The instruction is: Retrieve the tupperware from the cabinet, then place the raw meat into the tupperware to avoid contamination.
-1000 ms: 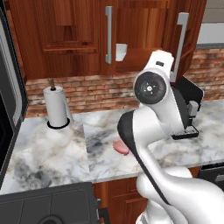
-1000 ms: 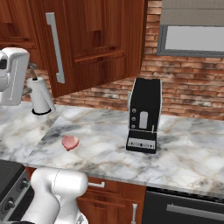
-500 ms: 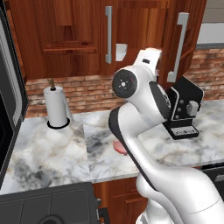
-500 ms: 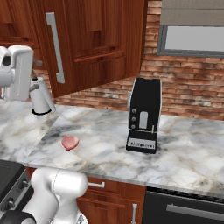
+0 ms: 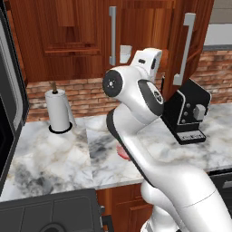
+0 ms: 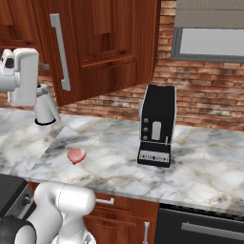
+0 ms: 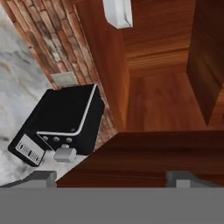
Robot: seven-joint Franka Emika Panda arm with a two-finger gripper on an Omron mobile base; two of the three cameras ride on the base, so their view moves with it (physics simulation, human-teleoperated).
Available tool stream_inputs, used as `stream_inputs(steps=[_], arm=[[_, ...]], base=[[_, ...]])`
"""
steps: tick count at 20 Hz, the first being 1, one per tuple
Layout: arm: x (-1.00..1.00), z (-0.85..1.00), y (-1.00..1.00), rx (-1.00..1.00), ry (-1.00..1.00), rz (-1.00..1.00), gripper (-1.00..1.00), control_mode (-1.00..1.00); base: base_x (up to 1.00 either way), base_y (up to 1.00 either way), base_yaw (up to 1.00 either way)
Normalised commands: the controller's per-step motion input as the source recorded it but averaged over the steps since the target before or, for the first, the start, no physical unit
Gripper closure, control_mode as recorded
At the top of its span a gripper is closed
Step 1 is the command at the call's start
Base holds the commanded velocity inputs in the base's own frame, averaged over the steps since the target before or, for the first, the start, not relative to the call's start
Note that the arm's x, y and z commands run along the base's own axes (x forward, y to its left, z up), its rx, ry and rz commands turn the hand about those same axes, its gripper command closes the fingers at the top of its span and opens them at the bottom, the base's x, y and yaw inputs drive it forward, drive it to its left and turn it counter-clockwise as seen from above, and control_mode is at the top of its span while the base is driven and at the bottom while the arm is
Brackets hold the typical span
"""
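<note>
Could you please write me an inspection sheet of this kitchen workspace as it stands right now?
Surface: marble counter, bare in most places.
Job's things: raw meat lies flat on the counter about midway between its front edge and the wall; tupperware sits inside the cabinet, whose right door stands open.
Clutter: black coffee machine upright on the counter; paper-towel roll upright by the brick wall.
Grippers: gripper open, holding nothing, raised at the open cabinet; in the hand view its fingertips sit apart and the tupperware lies far ahead.
Cables: nothing seen.
Surroundings: brick wall, a window above it, lower cabinets under the counter.
</note>
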Motion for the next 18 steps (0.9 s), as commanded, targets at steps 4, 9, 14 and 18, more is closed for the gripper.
stream_inputs(steps=[4, 9, 14, 18], arm=[[0.16, 0.00, -0.09, -0.05, 0.02, -0.09, -1.00, -1.00], [0.06, 0.00, -0.16, -0.05, 0.02, -0.09, -1.00, -1.00], [-0.01, 0.00, -0.24, -0.04, 0.00, -0.08, -1.00, -1.00], [-0.19, 0.00, -0.34, -0.02, 0.00, -0.07, -1.00, -1.00]], base=[[0.00, 0.00, 0.00], [0.00, 0.00, 0.00], [0.00, 0.00, 0.00], [0.00, 0.00, 0.00]])
